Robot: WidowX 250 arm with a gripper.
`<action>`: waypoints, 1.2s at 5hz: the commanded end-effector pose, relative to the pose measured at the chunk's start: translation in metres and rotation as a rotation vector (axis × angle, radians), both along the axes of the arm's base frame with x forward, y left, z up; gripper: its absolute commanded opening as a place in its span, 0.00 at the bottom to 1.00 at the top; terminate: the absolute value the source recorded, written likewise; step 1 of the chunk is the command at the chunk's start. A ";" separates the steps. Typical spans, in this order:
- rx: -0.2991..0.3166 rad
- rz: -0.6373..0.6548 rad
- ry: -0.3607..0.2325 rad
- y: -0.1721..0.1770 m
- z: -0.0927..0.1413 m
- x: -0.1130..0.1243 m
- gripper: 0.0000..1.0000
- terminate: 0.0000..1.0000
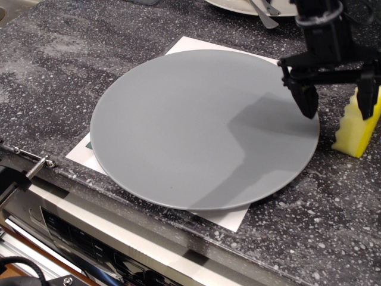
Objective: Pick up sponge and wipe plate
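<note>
The large round grey plate (202, 128) lies on a white sheet of paper in the middle of the dark speckled counter. The yellow sponge (356, 126) with wavy edges lies on the counter just right of the plate, partly cut by the frame's right edge. My black gripper (337, 102) hangs open and empty above the plate's right rim. Its left finger is over the rim and its right finger is in front of the sponge's upper part.
A white dish with a metal utensil (253, 6) sits at the back edge. The counter's front edge (119, 196) runs diagonally at the lower left, with an appliance panel below it. A metal rod (33, 161) lies at the left edge.
</note>
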State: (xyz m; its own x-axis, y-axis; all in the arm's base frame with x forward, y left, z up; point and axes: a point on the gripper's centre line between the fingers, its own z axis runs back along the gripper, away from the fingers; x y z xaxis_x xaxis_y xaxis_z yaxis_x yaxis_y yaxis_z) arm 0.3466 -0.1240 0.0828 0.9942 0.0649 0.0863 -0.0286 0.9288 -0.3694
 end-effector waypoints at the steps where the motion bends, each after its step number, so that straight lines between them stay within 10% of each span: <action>1: 0.017 0.004 -0.057 -0.027 0.011 0.017 1.00 0.00; 2: 0.038 0.014 -0.054 -0.033 0.008 0.022 1.00 0.00; 3: 0.062 0.021 -0.051 -0.029 0.003 0.021 0.00 0.00; 6: 0.016 0.025 -0.072 -0.023 0.035 0.024 0.00 0.00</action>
State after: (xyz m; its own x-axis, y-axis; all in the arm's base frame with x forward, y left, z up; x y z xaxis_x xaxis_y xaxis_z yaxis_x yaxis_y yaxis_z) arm 0.3641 -0.1464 0.0896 0.9936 0.0944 0.0624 -0.0672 0.9362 -0.3450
